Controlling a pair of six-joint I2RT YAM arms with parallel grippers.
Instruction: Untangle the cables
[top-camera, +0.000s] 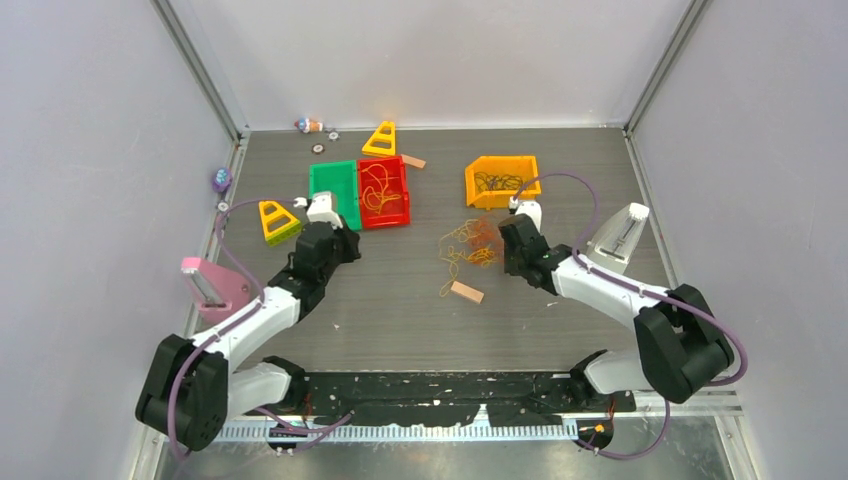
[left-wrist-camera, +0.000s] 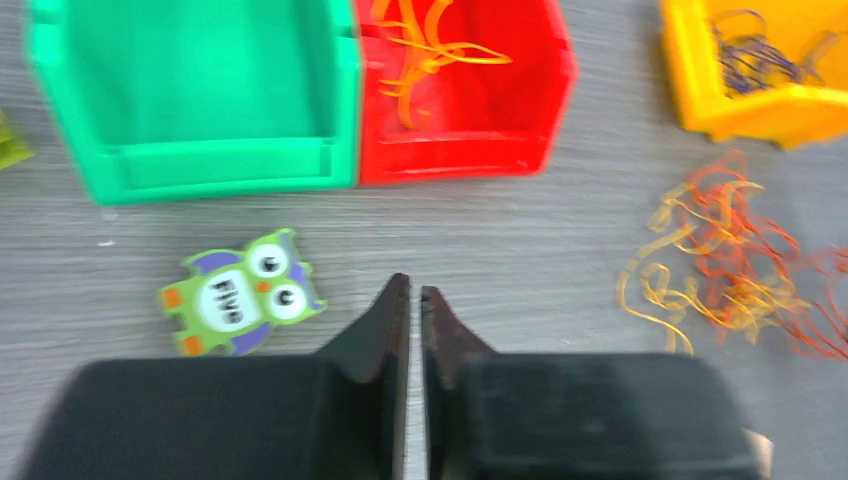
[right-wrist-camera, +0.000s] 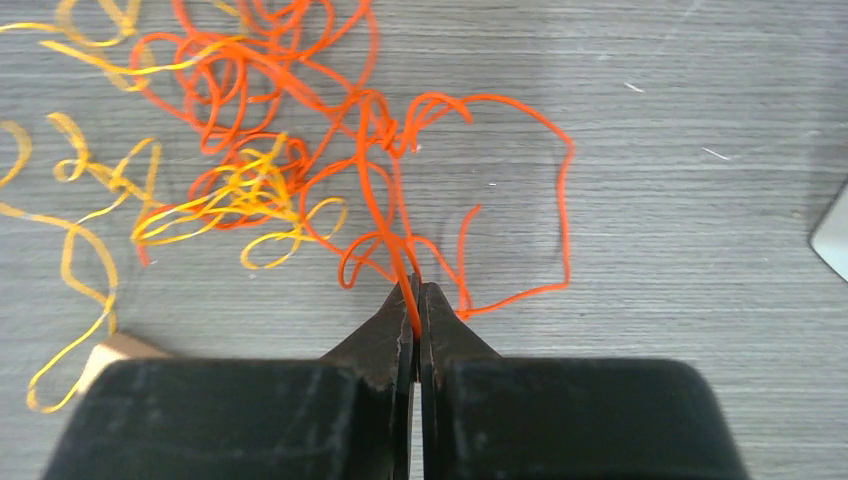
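The tangle of cables (top-camera: 470, 243) lies on the grey table (top-camera: 400, 310) just in front of the yellow bin (top-camera: 500, 197). The right gripper (right-wrist-camera: 418, 292) sits at the tangle's near right edge.

Seen from the right wrist, the orange cable (right-wrist-camera: 385, 205) drops from a knot of loops straight into that gripper's tips. The jaws are pressed together on the strand, pinching it right at the very end of the fingers. More orange loops spread to either side, and one wide loop curves off to the right. The yellow cables (right-wrist-camera: 225, 200) are woven through the orange ones up and to the left, clear of the jaws. A corner of a wooden block (right-wrist-camera: 110, 352) shows at the lower left, beside a yellow loop.

The left gripper (left-wrist-camera: 415, 292) hangs over bare table, near the front of the red bin (left-wrist-camera: 455, 155). Its jaws are closed to a thin slit with nothing between them. An owl tile (left-wrist-camera: 240, 292) lies just left of its tips. The red bin holds a few orange-yellow strands (left-wrist-camera: 420, 55) and stands against the green bin (left-wrist-camera: 215, 165). Dark cables (top-camera: 497, 181) sit in the yellow bin.
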